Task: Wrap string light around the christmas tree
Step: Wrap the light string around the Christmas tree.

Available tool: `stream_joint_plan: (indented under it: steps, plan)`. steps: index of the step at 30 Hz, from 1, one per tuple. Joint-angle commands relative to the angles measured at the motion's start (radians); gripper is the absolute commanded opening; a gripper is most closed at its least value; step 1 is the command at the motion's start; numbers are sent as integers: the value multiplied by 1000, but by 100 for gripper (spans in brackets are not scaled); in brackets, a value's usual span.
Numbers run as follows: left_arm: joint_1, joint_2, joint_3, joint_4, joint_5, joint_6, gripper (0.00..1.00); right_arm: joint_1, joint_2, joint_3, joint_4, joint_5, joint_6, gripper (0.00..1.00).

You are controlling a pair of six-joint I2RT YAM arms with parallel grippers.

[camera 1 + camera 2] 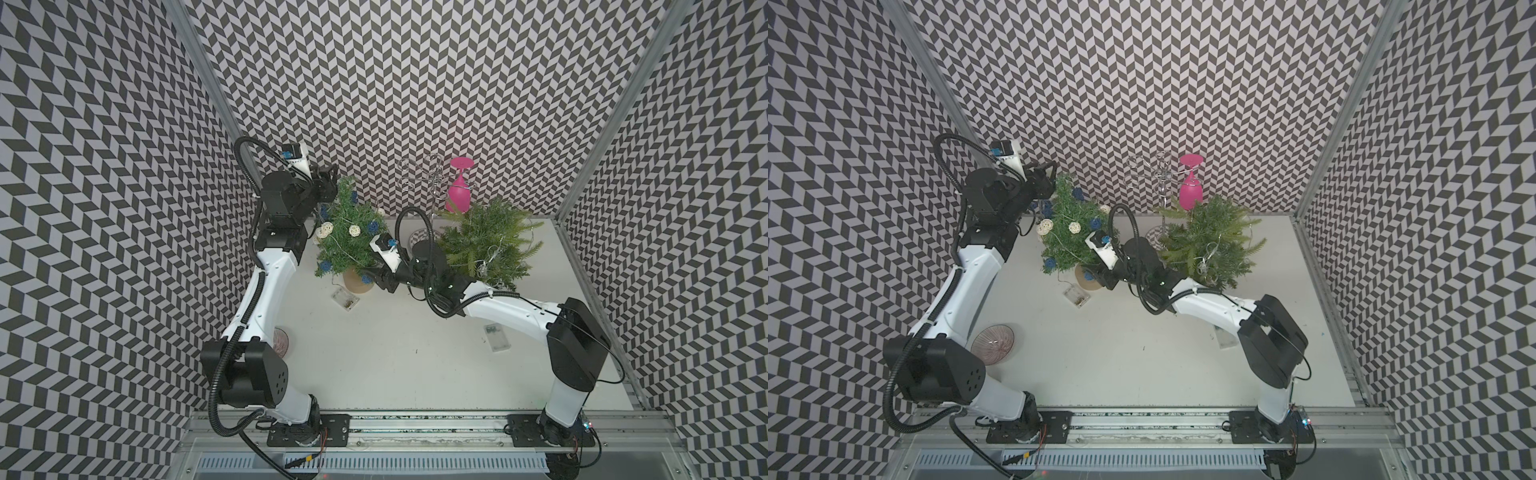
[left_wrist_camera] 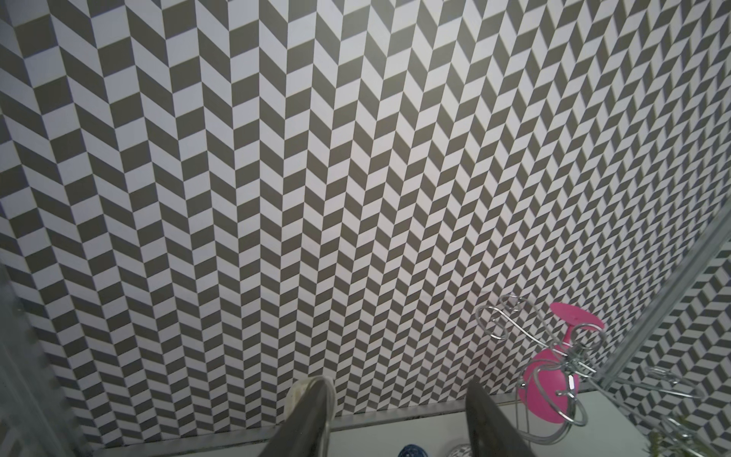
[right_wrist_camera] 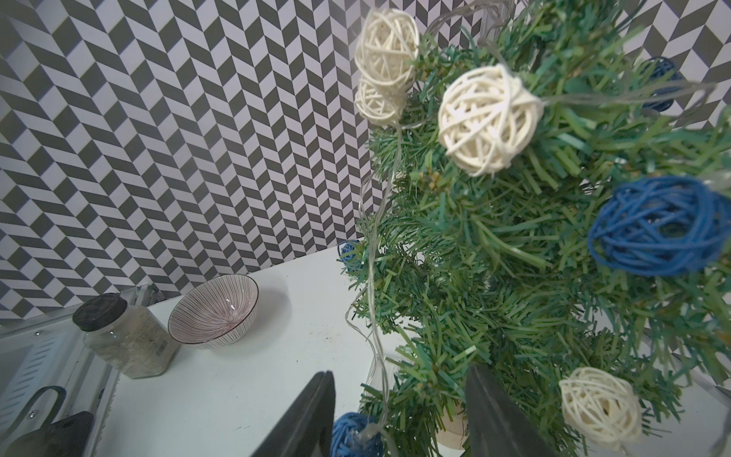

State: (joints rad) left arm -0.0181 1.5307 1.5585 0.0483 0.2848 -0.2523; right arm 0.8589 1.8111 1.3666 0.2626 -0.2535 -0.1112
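The christmas tree [image 1: 349,245] [image 1: 1071,237] stands in a tan pot at the back left of the table. The string light, a clear wire with white and blue woven balls [image 3: 488,118], is draped over its branches. Its clear battery box [image 1: 345,298] lies on the table by the pot. My left gripper [image 2: 395,395] [image 1: 328,178] is up beside the tree's top, open and empty. My right gripper [image 3: 399,395] [image 1: 376,278] is low at the tree's base, open. A blue ball [image 3: 356,435], the wire and lower branches lie between its jaws, not gripped.
A second green tree [image 1: 490,245] with clear lights stands at the right, just behind my right arm. A wire glass rack [image 1: 432,183] holds a pink glass [image 1: 458,191] by the back wall. A striped bowl [image 1: 994,343], a jar [image 3: 124,336] and another clear box [image 1: 496,336] are also on the table.
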Motion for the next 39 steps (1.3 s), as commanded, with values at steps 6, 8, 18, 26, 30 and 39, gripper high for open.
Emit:
stream_joint_plan:
  steps: [6,8,18,26,30,39]
  plan:
    - [81,33,44,-64,159,-176,53,-5,23,39,27,1,6,55]
    - [84,37,42,-76,135,-182,62,-4,25,40,28,2,7,55]
    - [55,42,66,-205,39,-95,83,-4,50,61,24,5,5,57]
    - [-16,101,273,-499,-161,-37,84,-4,74,80,10,21,-3,57]
    - [-60,201,514,-753,-343,54,89,-4,89,98,0,21,-2,60]
    - [-31,203,420,-648,-70,72,94,-4,99,117,-7,8,5,61]
